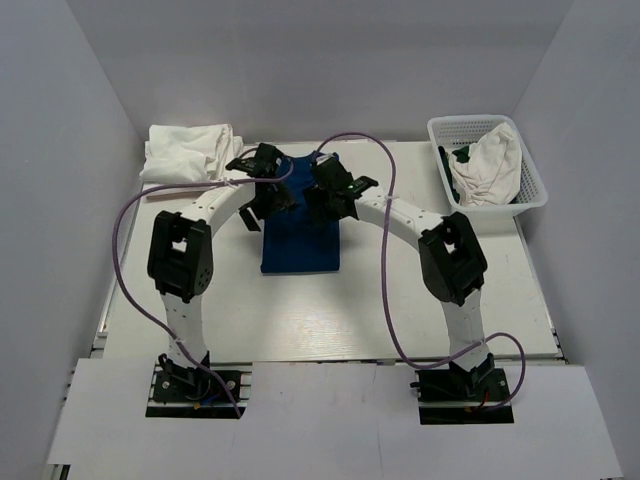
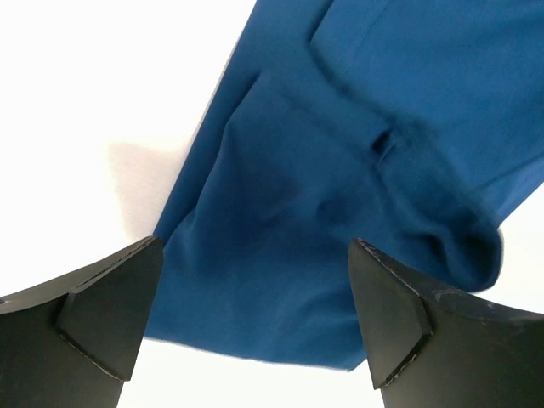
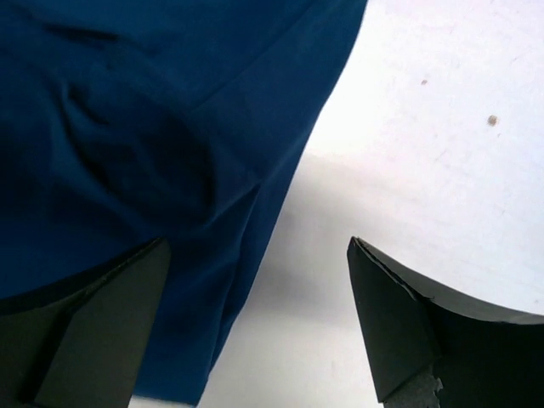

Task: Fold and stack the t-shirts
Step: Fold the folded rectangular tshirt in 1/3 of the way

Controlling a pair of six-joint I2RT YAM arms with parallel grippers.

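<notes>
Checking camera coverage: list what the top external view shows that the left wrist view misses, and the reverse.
Only top external: the pile of white tees at the far left, and the lattice basket holding another white tee at the far right. Only left wrist: creases and layered folds in the cloth, up close. Both: the blue tee on the white table, with the open left pincer above it.

Shirt: dark blue soft cloth t-shirt (image 2: pixel 340 195), creased, layers overlapping, fills centre and right.
Gripper: left gripper (image 2: pixel 253 246), jaws spread wide, cloth showing in the gap.
Fingers: black angular fingers (image 2: pixel 102 314), one in each lower corner.
Table: white table surface (image 2: pixel 93 85), upper left and bottom edge.
Shadow: faint grey, beside shirt's left edge.
</notes>
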